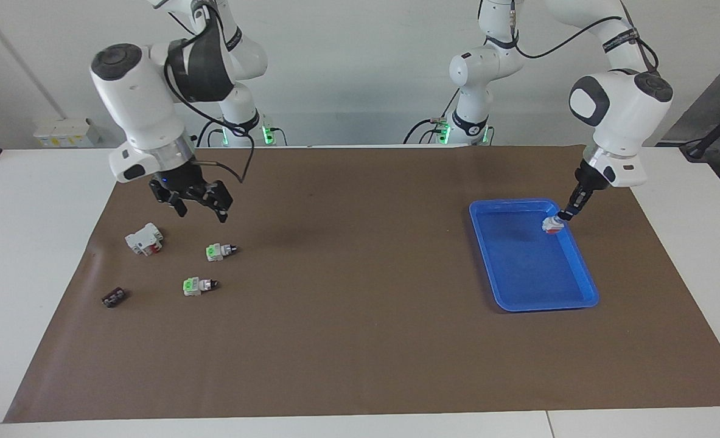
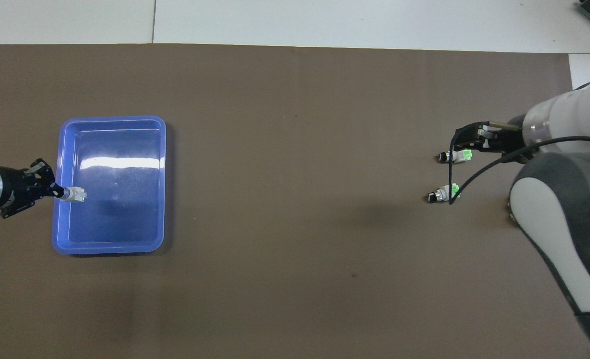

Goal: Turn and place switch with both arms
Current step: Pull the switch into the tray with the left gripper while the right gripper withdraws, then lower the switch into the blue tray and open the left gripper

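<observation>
Two switches with green caps and black knob tips lie on the brown mat toward the right arm's end: one (image 1: 221, 250) (image 2: 442, 193) nearer to the robots, one (image 1: 199, 285) (image 2: 454, 156) farther. My right gripper (image 1: 196, 207) (image 2: 469, 141) is open and empty, raised over the mat beside them. My left gripper (image 1: 563, 214) (image 2: 60, 192) is shut on a small white-grey piece (image 1: 552, 225) (image 2: 78, 194) with some red showing and no green visible. It holds the piece just over the edge of the blue tray (image 1: 506, 204) (image 2: 112, 119).
A larger white block with a red part (image 1: 145, 238) and a small dark flat piece (image 1: 114, 297) lie on the mat toward the right arm's end; the right arm hides both in the overhead view. Nothing lies in the tray.
</observation>
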{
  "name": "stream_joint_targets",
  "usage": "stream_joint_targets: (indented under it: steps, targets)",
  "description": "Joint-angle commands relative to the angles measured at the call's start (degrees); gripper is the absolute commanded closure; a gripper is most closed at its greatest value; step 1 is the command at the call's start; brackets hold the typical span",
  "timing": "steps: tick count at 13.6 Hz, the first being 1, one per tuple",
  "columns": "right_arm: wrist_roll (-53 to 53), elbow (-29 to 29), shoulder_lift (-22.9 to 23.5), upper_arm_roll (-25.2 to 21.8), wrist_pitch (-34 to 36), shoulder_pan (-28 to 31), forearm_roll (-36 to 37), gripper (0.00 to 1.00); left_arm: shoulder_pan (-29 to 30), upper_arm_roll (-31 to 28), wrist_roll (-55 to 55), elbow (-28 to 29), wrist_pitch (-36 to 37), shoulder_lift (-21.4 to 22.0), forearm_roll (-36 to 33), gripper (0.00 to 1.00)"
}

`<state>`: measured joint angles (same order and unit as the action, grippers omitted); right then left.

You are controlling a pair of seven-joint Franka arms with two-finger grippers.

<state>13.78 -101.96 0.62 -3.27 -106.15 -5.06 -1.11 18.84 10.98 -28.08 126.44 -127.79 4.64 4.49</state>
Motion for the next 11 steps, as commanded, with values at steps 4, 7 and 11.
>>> stream_joint_targets:
  steps: [4, 7, 11]
  targets:
    - [-7.54, 12.64, -1.06, 0.61, 15.86, 7.06, 3.13, 0.01, -0.29, 0.54, 16.20, 1.09, -1.68, -1.21, -1.24, 0.94]
    - [-7.02, 14.16, -2.20, 1.60, 19.22, 7.52, 4.01, 0.01, -3.10, 0.62, 19.29, -4.52, 1.03, -3.40, -3.34, 0.20]
    - [-7.54, 12.84, -2.99, 1.86, 19.48, 7.26, 3.84, 0.01, -9.15, 0.62, 19.29, -18.39, 13.58, -8.41, -7.46, 0.15]
